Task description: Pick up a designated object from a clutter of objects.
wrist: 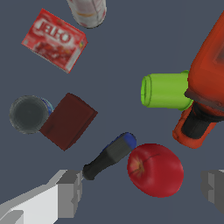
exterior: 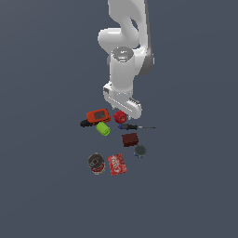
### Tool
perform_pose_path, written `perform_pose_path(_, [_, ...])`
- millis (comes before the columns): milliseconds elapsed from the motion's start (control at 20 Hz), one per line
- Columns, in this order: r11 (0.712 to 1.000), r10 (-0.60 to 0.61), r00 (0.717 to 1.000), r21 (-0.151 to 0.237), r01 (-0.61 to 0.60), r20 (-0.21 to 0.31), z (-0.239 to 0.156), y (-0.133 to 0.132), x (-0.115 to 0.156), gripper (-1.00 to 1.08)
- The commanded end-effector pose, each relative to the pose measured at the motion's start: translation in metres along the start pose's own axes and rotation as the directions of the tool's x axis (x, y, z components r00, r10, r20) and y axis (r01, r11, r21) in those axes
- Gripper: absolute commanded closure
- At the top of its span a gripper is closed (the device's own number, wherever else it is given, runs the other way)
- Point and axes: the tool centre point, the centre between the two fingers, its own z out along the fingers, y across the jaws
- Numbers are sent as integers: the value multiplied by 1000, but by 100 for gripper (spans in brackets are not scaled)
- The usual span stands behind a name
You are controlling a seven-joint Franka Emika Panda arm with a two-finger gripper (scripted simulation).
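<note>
The designated object is a small glossy red apple (exterior: 120,116) (wrist: 155,170) with a stem dimple, lying at the far edge of the clutter of objects. My gripper (exterior: 122,111) (wrist: 142,190) hangs open just above it. In the wrist view one grey finger (wrist: 70,192) stands beside the screwdriver's handle and the other finger (wrist: 214,186) on the apple's opposite side, neither touching the apple. The blue-and-black screwdriver (exterior: 132,126) (wrist: 109,155) lies right against the apple.
An orange-red device (exterior: 98,115) (wrist: 208,78) and a green cylinder (exterior: 103,128) (wrist: 166,90) lie close to the apple. Farther off are a dark red box (exterior: 130,139) (wrist: 68,120), dark disc (exterior: 140,150) (wrist: 28,114), red packet (exterior: 117,164) (wrist: 54,40) and round can (exterior: 95,163) (wrist: 87,12).
</note>
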Motion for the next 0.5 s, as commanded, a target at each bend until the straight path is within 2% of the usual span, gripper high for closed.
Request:
perform_pose_path(0, [998,64,998,0,-64,-2,10,8,-8,-92])
perform_pose_path(450, [971,239,971,0,-239,-7,37,33,-31,-92])
